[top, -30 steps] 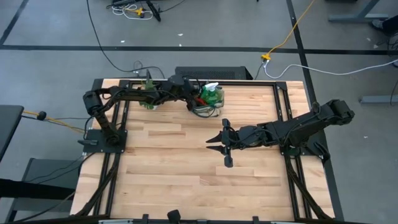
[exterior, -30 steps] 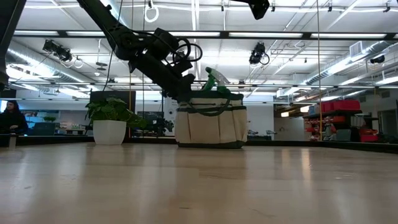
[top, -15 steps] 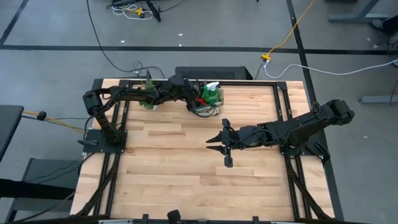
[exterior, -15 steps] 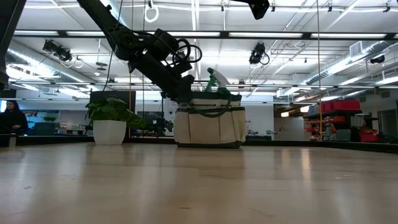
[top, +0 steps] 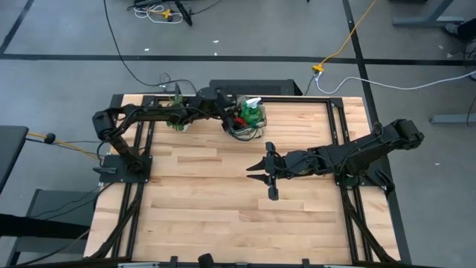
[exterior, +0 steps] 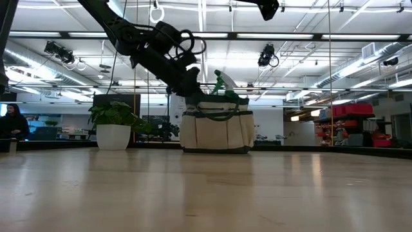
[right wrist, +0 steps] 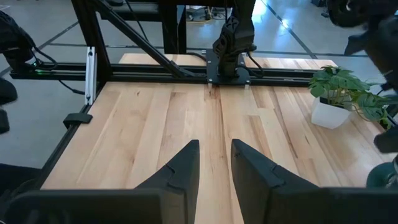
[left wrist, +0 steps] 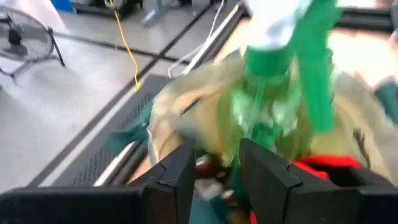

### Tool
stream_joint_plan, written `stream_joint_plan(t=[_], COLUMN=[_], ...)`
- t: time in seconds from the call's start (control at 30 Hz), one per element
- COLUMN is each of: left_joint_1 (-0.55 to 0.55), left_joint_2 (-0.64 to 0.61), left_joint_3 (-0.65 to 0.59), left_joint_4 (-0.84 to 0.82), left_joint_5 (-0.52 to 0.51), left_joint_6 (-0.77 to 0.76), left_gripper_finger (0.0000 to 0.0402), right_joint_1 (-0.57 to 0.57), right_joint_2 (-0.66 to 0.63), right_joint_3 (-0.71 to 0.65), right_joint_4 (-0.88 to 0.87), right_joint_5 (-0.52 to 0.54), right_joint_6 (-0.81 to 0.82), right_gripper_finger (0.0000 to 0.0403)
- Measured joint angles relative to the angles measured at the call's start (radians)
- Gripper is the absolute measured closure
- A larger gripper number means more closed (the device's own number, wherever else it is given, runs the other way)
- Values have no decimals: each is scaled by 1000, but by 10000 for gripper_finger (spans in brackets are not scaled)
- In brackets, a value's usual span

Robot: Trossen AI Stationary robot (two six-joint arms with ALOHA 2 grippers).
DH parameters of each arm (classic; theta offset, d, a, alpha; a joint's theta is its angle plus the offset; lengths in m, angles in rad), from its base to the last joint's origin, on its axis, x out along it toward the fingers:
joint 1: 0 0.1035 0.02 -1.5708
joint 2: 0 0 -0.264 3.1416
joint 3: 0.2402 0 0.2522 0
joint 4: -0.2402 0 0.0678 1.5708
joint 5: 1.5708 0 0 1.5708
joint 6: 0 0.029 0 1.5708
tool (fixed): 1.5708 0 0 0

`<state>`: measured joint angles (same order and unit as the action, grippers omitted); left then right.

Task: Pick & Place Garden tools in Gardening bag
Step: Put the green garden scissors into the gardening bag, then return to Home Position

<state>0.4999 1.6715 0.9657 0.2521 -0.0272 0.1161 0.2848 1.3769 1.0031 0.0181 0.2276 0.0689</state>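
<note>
The beige gardening bag (top: 247,128) with dark green trim stands near the table's far edge; it also shows in the low view (exterior: 215,132). The green spray bottle (top: 255,112) with its white trigger stands upright in the bag (left wrist: 273,74), and the red-headed tool (left wrist: 320,165) lies inside beside it. I cannot make out the gloves or the shears. My left gripper (top: 230,119) hovers open just above the bag's left rim (exterior: 192,91), its fingers empty (left wrist: 217,168). My right gripper (top: 253,171) waits over the middle of the table, slightly open and empty (right wrist: 214,162).
A leafy potted plant in a white pot (top: 177,119) stands left of the bag, under my left arm (exterior: 114,129). Bare wooden tabletop (top: 208,201) lies toward the near edge. A person (exterior: 11,125) is in the room behind the table.
My left gripper has barely moved and still hovers at the bag's left rim. The spray bottle stays upright in the bag.
</note>
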Motion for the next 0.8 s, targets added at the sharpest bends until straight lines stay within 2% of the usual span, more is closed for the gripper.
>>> stream_joint_plan(t=[0.3, 0.53, 0.63, 0.7, 0.8], left_joint_1=[0, -16, -35, -51, -78], left_joint_2=[-143, -248, -283, -308, -349], left_joint_3=[1, 1, 1, 1, 1], left_joint_4=[-101, -282, -340, -373, -441], left_joint_5=[5, 11, 71, 116, 131], left_joint_6=[-1, -4, -30, -33, -46], left_gripper_finger=[269, 269, 269, 269, 269], right_joint_1=[0, 0, -12, -30, -62], right_joint_2=[0, 0, 0, 0, 0], right_joint_3=[0, 0, 0, 0, 0], right_joint_4=[1, 4, 6, 16, 20], right_joint_5=[2, 115, 154, 149, 127], right_joint_6=[0, -12, -42, -50, -51], right_gripper_finger=[312, 312, 312, 312, 312])
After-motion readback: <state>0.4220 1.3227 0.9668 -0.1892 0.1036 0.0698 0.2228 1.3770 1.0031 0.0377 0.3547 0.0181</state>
